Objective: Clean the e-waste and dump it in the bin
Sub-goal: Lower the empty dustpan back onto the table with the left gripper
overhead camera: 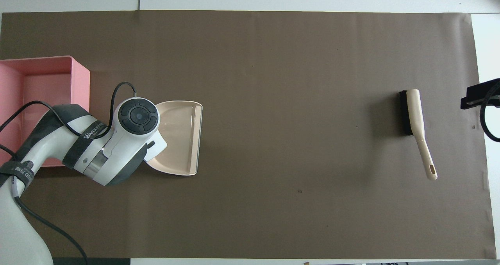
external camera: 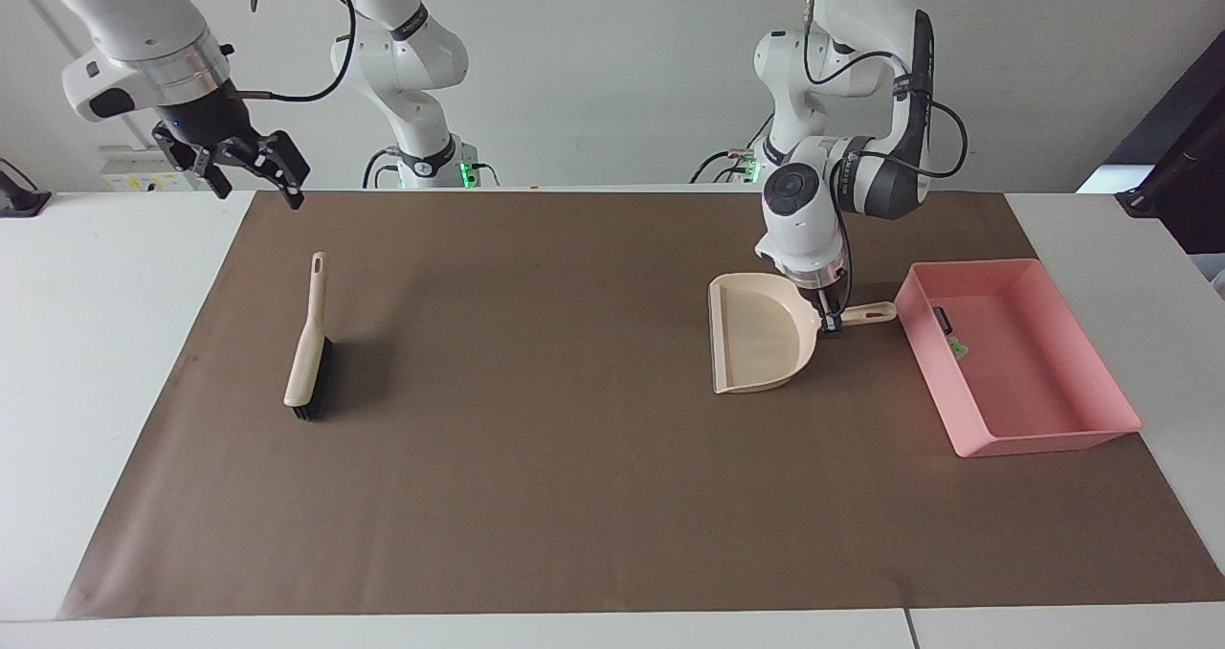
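The pink bin (external camera: 1048,436) stands at the left arm's end of the brown mat and also shows in the overhead view (overhead camera: 80,83). Both bits of e-waste lie inside it: the dark cylinder (external camera: 943,320) and the white-and-green bit (external camera: 955,346). My left gripper (external camera: 831,322) is shut on the handle of the beige dustpan (external camera: 756,343), which lies flat and low on the mat beside the bin, clear of it. The dustpan looks empty (overhead camera: 177,138). My right gripper (external camera: 254,185) is open and empty, raised high over the mat's edge near the brush's handle.
A beige brush (external camera: 308,343) with black bristles lies on the mat at the right arm's end; it also shows in the overhead view (overhead camera: 416,120). The brown mat (external camera: 536,419) covers most of the white table.
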